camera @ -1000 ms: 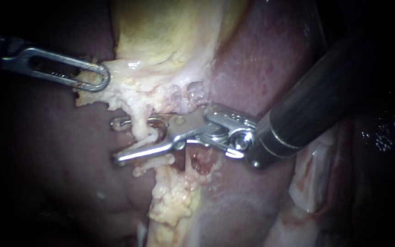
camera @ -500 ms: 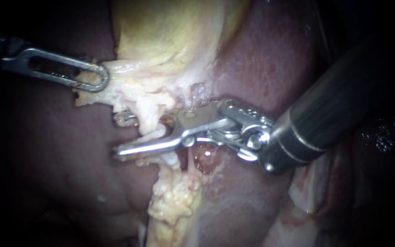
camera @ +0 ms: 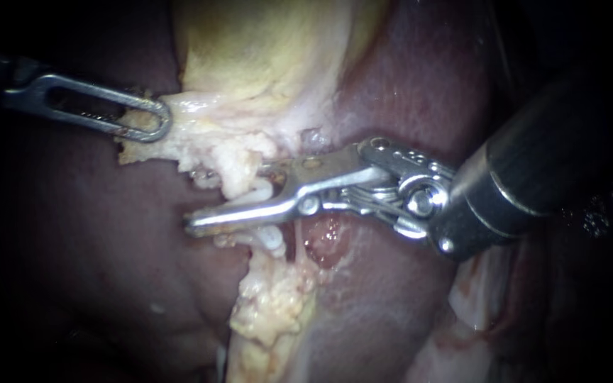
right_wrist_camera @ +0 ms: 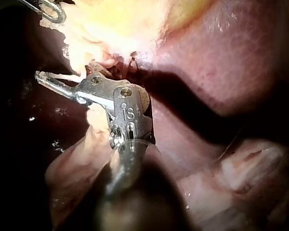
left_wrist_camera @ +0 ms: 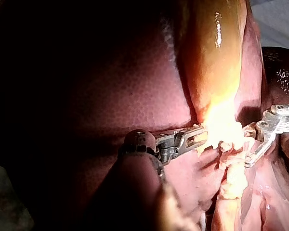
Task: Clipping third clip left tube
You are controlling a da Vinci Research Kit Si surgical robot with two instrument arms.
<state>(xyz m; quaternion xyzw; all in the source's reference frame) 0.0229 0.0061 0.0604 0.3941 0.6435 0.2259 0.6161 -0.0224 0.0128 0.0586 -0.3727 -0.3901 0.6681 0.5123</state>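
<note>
The right end effector (camera: 191,200) is standing open, its two slim metal jaws reaching across the pale stalk of tissue with a clear gap between them. The nearer jaw is lying in plain sight in front of the stalk, while the farther jaw is half buried behind a crumbly lump of fat (camera: 239,167). The left tube (camera: 258,190), a thin white cord, is running through the gap between the two jaws, about halfway along their length. I cannot tell whether both jaws are pressing on it. Just beside the tube, nearer the hinge of the jaws, a finer pale strand (camera: 296,241) is running the same way, and a small raw red patch (camera: 324,237) is showing under the hinge.

Well apart, beyond the jaw tips and off to the far jaw's side, the left end effector (camera: 157,122) is closed on the ragged edge of the fatty tissue (camera: 179,138) and is holding it taut. In the left wrist view its jaws are clamping that same pale edge. The yellow gallbladder (camera: 264,50) is lying past the fatty tissue, and the dark red liver (camera: 94,234) is spreading out beneath and around both instruments.
</note>
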